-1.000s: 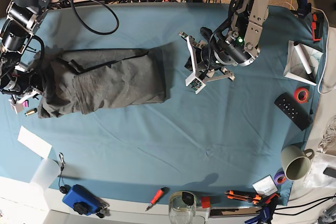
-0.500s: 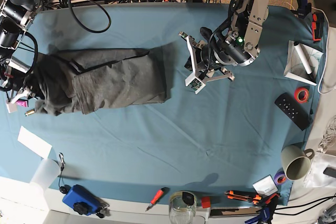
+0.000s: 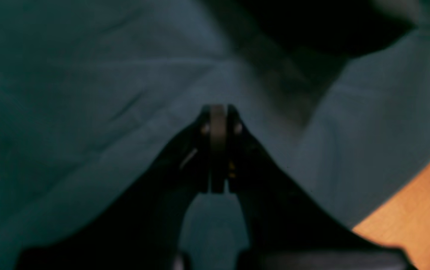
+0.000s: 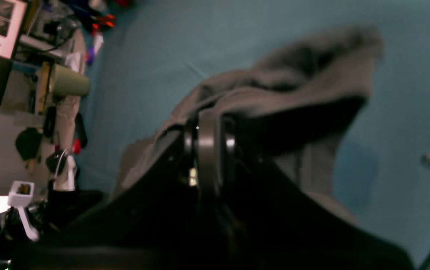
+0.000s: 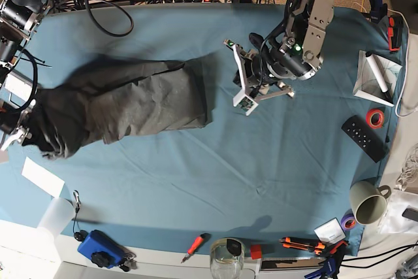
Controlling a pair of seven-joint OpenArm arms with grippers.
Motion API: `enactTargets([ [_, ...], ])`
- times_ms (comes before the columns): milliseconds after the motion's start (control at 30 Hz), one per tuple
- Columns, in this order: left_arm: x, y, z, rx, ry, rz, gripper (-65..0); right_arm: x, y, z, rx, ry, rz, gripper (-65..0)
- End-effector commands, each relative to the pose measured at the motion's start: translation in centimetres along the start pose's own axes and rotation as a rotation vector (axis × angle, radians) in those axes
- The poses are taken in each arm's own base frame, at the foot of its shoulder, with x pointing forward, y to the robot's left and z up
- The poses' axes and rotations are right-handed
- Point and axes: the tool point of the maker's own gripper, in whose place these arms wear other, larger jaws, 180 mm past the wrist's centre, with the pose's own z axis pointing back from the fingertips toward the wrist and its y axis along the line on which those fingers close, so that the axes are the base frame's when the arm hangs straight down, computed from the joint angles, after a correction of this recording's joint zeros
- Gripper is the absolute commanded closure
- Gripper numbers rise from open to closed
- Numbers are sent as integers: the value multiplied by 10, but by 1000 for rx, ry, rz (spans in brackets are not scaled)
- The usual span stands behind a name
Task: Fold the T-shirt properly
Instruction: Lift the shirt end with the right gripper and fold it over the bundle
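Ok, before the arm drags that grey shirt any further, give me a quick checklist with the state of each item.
1. Right claw shut on the T-shirt: ok, fabric drapes over the closed tips.
2. Left claw free of cloth: ok, shut on nothing, over the blue tablecloth.
3. Shirt lying flat: not ok, its held end is bunched and lifted.
4. Shirt fully on the table: cannot tell, the held end sits at the edge.
5. Nearby clutter: ok, the white paper lies apart from the shirt.
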Motion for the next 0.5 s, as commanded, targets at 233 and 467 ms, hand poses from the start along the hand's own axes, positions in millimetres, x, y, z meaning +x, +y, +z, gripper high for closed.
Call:
enactTargets([
  [233,-3,17,39,82,-94,82,0,-26,48,-14,71,18,183,0],
  [467,-12,17,64,58,-149,140,0,-43,115,-29,210,-22,337,0],
])
